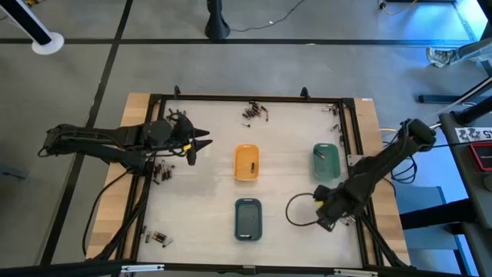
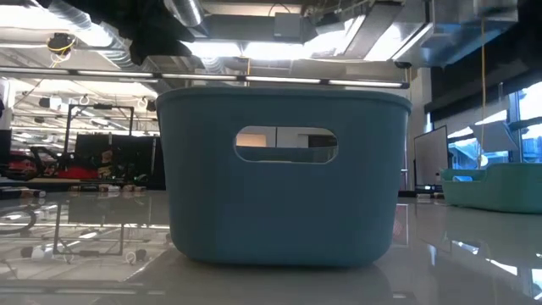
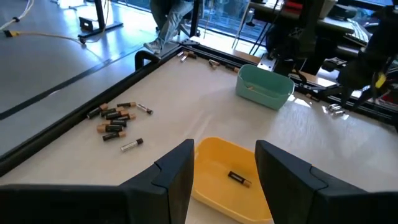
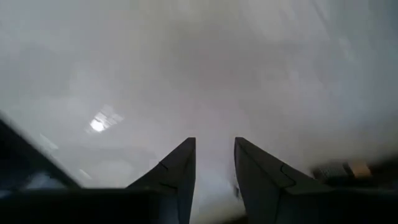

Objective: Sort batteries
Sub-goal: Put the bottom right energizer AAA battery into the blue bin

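The left gripper [image 3: 222,177] is hovering open, holding nothing, beside the orange tray [image 1: 246,162]. The right gripper [image 1: 323,218], parted and holding nothing, is moving at the frame's lower right.

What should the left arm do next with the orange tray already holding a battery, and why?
Probably swing the left tool back toward a loose pile of batteries and pick another. Its fingers stand apart with nothing visible between them, it faces the orange tray, where one battery already lies, and many cells still lie on the table. The right tool moves low near the table's right edge.
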### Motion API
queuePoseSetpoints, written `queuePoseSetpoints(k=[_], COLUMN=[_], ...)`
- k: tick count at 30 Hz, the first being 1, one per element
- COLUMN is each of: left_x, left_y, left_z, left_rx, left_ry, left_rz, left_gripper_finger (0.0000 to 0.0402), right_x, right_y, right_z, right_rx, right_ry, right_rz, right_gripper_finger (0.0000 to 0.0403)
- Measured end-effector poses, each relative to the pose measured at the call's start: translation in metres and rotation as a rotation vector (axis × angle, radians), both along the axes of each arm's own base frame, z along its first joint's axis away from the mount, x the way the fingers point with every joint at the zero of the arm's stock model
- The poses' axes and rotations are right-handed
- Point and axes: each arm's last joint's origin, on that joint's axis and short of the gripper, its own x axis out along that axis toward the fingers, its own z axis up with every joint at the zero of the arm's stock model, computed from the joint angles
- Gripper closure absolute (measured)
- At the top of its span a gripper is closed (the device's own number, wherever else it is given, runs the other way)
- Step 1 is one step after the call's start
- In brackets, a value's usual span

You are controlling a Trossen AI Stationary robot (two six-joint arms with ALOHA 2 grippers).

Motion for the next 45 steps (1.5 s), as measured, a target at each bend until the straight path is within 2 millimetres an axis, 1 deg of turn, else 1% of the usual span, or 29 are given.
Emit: queuePoseSetpoints(k=[4, 7, 13, 18, 21, 30, 37, 45], left_x=[0.000, 0.000, 0.000, 0.000, 0.000, 0.000, 0.000, 0.000], left_y=[0.002, 0.003, 0.003, 0.003, 0.003, 0.003, 0.003, 0.003], left_z=[0.000, 0.000, -0.001, -0.001, -0.001, -0.001, -0.001, -0.001], left_rx=[-0.009, -0.014, -0.022, -0.034, -0.038, -0.041, -0.043, -0.039], left_ry=[0.000, 0.001, 0.000, 0.003, 0.001, -0.002, -0.003, -0.002], left_rz=[-0.006, -0.010, -0.008, -0.004, -0.003, -0.001, 0.000, -0.002], left_gripper_finger=[0.0240, 0.0240, 0.0240, 0.0240, 0.0240, 0.0240, 0.0240, 0.0240], right_x=[-0.003, -0.005, -0.011, -0.021, -0.025, -0.034, -0.029, -0.029], right_y=[0.008, 0.011, 0.012, 0.012, 0.014, 0.020, 0.024, 0.023], right_z=[-0.012, -0.016, -0.018, -0.036, -0.042, -0.042, -0.043, -0.043], right_rx=[0.011, 0.022, 0.001, 0.036, 0.043, 0.018, 0.030, 0.018], right_ry=[0.134, 0.180, 0.199, 0.238, 0.247, 0.248, 0.184, 0.186], right_rz=[0.025, 0.038, 0.049, 0.038, 0.021, 0.012, -0.026, -0.061], right_gripper_finger=[0.0291, 0.0291, 0.0291, 0.0291, 0.0291, 0.0291, 0.0291, 0.0291])
